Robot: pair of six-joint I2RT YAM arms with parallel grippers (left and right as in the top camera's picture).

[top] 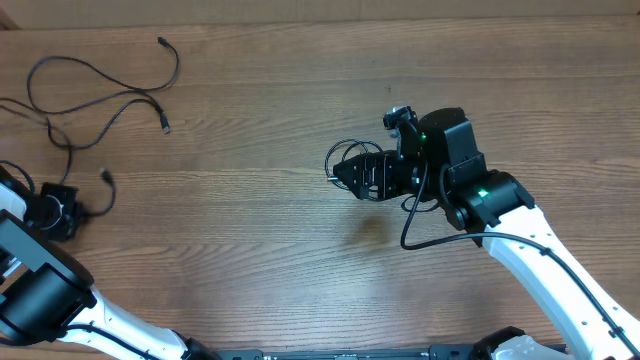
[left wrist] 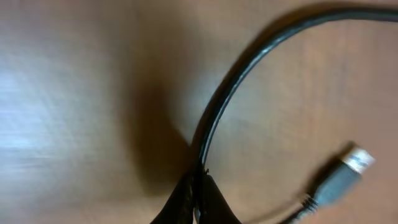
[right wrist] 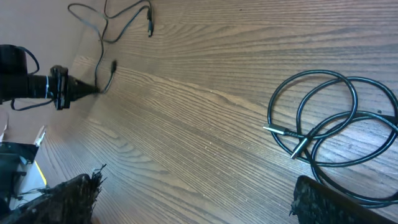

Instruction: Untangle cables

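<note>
firmly, left pincer [left wrist: 196, 193] pinches a cable [left wrist: 231, 79]; right pincer [right wrist: 199, 202] gapes wide, empty.

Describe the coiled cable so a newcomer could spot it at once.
Find the right gripper near the middle of the table. The coiled cable lies on the wood just beyond its open jaws. Unlike the loose cables sprawled at the far left, it is wound in tidy overlapping loops.

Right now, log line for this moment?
left pincer shut on loose thin black cable | right pincer open near coiled thin black cable
</note>
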